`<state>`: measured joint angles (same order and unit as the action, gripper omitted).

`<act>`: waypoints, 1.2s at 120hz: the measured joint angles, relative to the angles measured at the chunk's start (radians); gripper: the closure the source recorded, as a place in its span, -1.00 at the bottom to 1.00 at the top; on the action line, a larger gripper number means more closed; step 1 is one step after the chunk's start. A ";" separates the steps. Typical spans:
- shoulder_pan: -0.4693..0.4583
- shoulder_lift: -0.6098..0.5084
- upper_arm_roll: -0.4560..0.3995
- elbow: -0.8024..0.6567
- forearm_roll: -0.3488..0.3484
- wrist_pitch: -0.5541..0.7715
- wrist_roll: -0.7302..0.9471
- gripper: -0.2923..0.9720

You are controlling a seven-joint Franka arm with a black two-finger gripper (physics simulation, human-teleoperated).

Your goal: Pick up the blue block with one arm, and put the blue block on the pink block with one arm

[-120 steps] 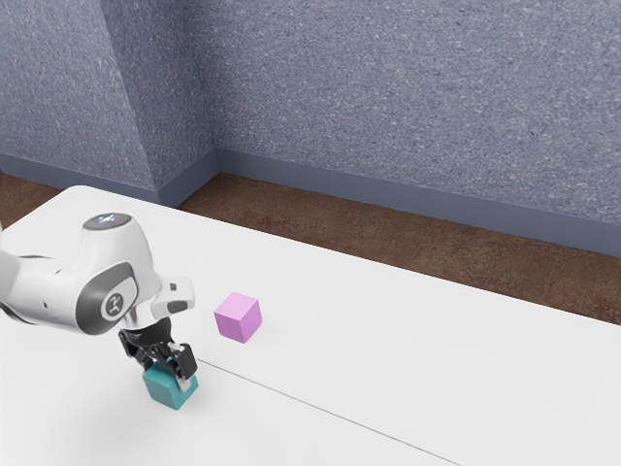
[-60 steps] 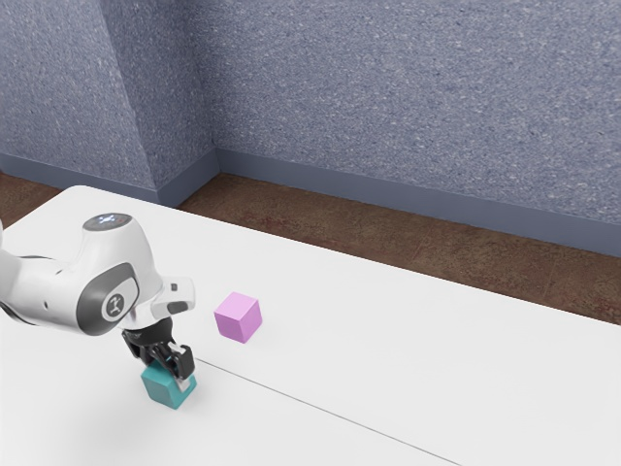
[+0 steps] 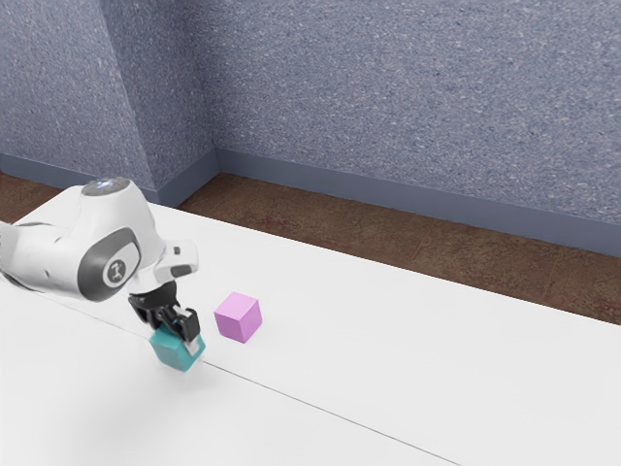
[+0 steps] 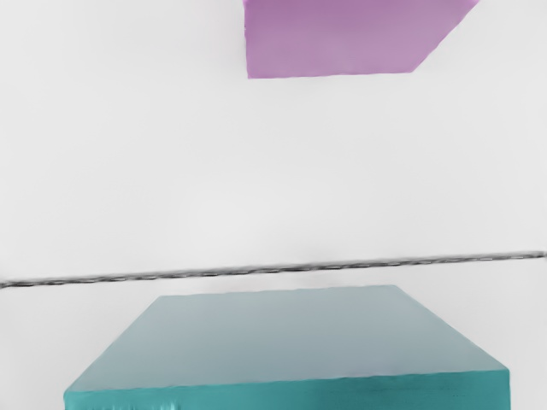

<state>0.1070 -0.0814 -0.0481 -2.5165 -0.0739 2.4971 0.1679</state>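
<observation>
The white arm is reaching in from the exterior view's left, over the part of the worktop that lies nearest the far left corner. Its jaws are pointing down and are closing on the blue block. The two black fingers are pressing on it from opposite sides, spread about as wide as the block itself. The blue block, more teal than blue in colour, is sitting tilted in that grip, and it seems to be hanging just above the worktop rather than resting on it.

The pink block is lying flat on the worktop, near the blue block on the exterior view's right side and a little closer to the far edge; the two are not touching. A thin dark seam is running across the worktop, passing just beside the blue block's lower corner.

In the wrist view, the blue block is showing large right under the hand, the seam is crossing just beyond it, and the pink block is lying farther on, past a stretch of bare worktop.
</observation>
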 joint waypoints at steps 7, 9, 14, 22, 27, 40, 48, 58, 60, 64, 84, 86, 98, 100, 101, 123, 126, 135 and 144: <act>0.001 0.024 0.002 0.071 0.000 -0.039 -0.002 0.04; 0.001 0.032 0.002 0.094 0.000 -0.053 -0.003 0.04; 0.003 0.060 0.000 0.160 -0.001 -0.090 -0.005 0.04; 0.006 0.141 -0.004 0.286 -0.002 -0.162 -0.008 0.04; 0.007 0.175 -0.011 0.339 -0.003 -0.205 -0.011 0.04; -0.011 0.240 -0.020 0.417 -0.005 -0.290 -0.015 0.04; -0.012 0.277 -0.021 0.468 -0.007 -0.332 -0.017 0.04; -0.012 0.306 -0.021 0.523 -0.007 -0.376 -0.018 0.04; -0.012 0.310 -0.021 0.531 -0.007 -0.384 -0.018 0.04; -0.012 0.316 -0.021 0.541 -0.006 -0.397 -0.018 0.04; -0.012 0.330 -0.021 0.568 0.015 -0.440 -0.018 0.03; -0.012 0.331 -0.021 0.572 0.020 -0.442 -0.018 0.03; -0.012 0.340 -0.021 0.586 0.045 -0.446 -0.019 0.03; -0.012 0.341 -0.021 0.587 0.048 -0.445 -0.020 0.03; -0.012 0.341 -0.021 0.587 0.050 -0.445 -0.020 0.03; -0.012 0.360 -0.020 0.588 0.067 -0.412 -0.024 0.03; -0.012 0.364 -0.020 0.588 0.068 -0.405 -0.024 0.04; -0.013 0.369 -0.021 0.598 0.071 -0.387 -0.026 0.04; -0.013 0.370 -0.021 0.618 0.072 -0.374 -0.029 0.04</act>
<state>0.0939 0.2887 -0.0691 -1.8981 -0.0017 2.1234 0.1388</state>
